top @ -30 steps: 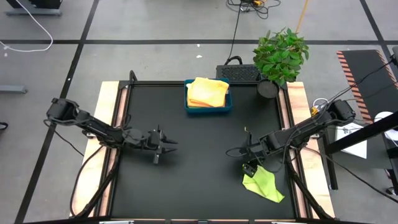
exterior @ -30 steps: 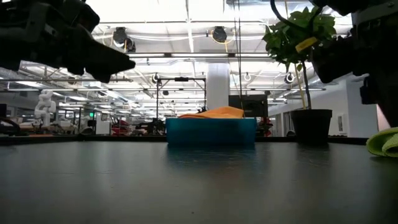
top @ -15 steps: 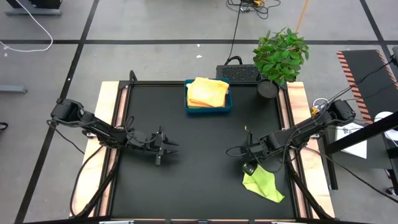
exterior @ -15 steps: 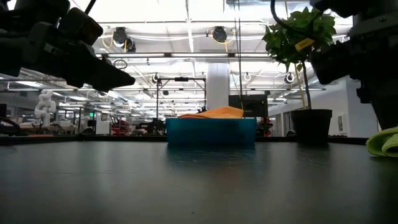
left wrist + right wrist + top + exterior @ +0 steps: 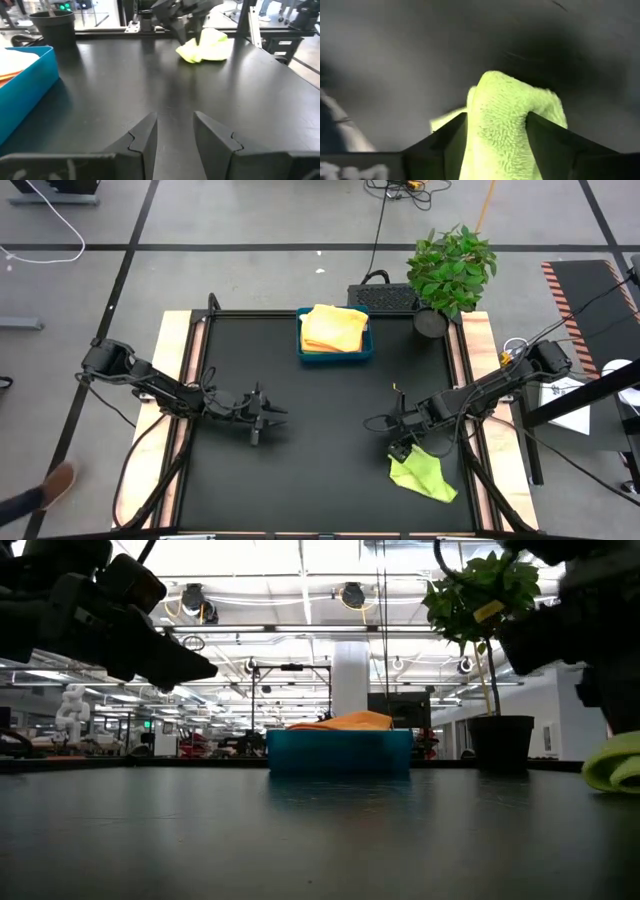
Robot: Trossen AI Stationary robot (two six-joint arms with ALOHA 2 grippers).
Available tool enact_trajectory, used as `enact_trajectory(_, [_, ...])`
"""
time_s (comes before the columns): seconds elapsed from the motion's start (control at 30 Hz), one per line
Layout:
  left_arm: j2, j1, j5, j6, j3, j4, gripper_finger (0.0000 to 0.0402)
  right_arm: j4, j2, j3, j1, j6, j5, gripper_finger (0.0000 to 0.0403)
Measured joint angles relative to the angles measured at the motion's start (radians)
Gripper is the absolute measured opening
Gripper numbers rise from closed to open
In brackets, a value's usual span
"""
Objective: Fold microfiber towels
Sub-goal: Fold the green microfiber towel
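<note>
Right gripper [image 5: 400, 448] is down at the black table top [image 5: 320, 400], right-front area, fingers [image 5: 442, 142] on either side of a bunched fold of the lime-green microfiber towel [image 5: 424, 475]. Right wrist view shows the fuzzy green pile filling the gap between both fingers, but it's not yet clamped on the cloth. The towel is crumpled, not flat: one end is gathered up at the gripper, the rest trails toward the table's front right as a rough wedge. In the low view it shows as a green lump [image 5: 612, 762] at the right edge.

Left gripper [image 5: 262, 418] hangs over the left-centre of the table, holding nothing, fingers [image 5: 145, 140] partly apart with bare table between them. It points across at the right gripper and the green towel [image 5: 206, 46], well apart from both.

Rigid blue rectangular tray [image 5: 303, 348] sits at the table's far edge, centre, with folded pale-yellow and orange-yellow microfiber towels [image 5: 334, 328] stacked in it, rising above the rim. Potted green plant [image 5: 450, 268] stands at the far right corner, near the tray but apart from it.
</note>
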Motion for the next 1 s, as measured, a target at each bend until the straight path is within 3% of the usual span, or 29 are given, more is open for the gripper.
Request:
enact_trajectory(0.1, [0.000,0.000,-0.017,-0.008,0.000,0.000,0.0129,0.027,0.005,0.000,0.000,0.021,-0.004,0.0207])
enact_trajectory(0.23, [0.000,0.000,-0.031,-0.027,0.000,0.002,0.0129,0.019,0.057,-0.035,0.016,0.037,-0.030,0.0197])
enact_trajectory(0.37, [0.000,0.000,-0.031,-0.034,0.000,0.005,0.0129,0.039,0.113,-0.060,0.040,-0.007,-0.083,0.0156])
enact_trajectory(0.53, [0.000,0.000,-0.031,-0.042,0.003,0.008,0.0129,0.055,0.111,-0.062,0.046,-0.035,-0.090,0.0077])
enact_trajectory(0.67, [0.000,0.000,-0.031,-0.030,0.018,0.010,0.0129,0.099,0.047,-0.065,0.044,-0.042,0.006,0.0013])
enact_trajectory(1.0, [0.000,0.000,-0.010,-0.020,0.118,0.008,0.0129,0.327,-0.149,-0.065,0.043,-0.215,0.375,0.0010])
